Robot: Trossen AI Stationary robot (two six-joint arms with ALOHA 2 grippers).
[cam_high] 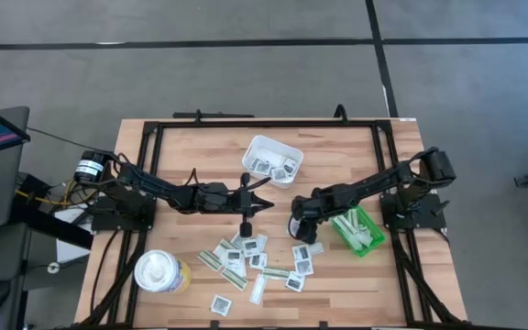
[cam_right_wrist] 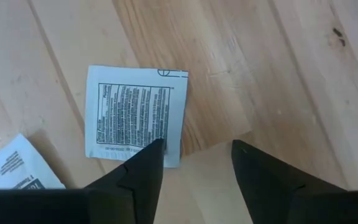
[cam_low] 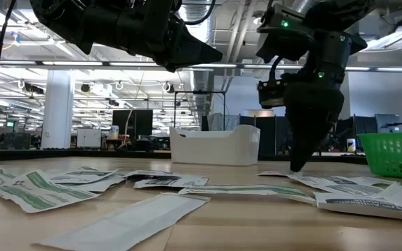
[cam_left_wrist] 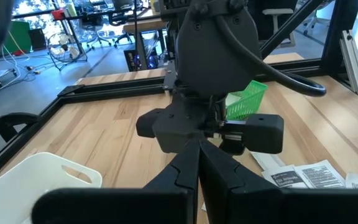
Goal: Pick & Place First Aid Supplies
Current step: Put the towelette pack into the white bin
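The first aid supplies (cam_high: pixel 255 261) are small flat packets scattered on the near half of the wooden table, and some lie in the white tray (cam_high: pixel 271 159). My right gripper (cam_right_wrist: pixel 197 146) points steeply down, open, low over a square white packet with dark print (cam_right_wrist: pixel 135 118) that lies flat on the wood. One fingertip (cam_right_wrist: pixel 155 149) stands over that packet's edge, the other over bare wood. In the low view the right gripper (cam_low: pixel 300 164) reaches nearly down to the tabletop. My left gripper (cam_high: pixel 269 203) hovers level at mid-table, shut and holding nothing. My right gripper comes at the square packet from above, and one fingertip (cam_right_wrist: pixel 155 149) overlaps the packet's edge (cam_right_wrist: pixel 169 155). Whether it touches the packet or the table, I cannot tell. The packet lies flat on the wood.
The green bin (cam_high: pixel 359 229) stands at the table's right, close beside my right arm, with white items in it. A white and yellow canister (cam_high: pixel 161 272) stands at the near left. A black frame (cam_high: pixel 154 128) rims the table. More packets (cam_low: pixel 82 185) lie near the front edge.
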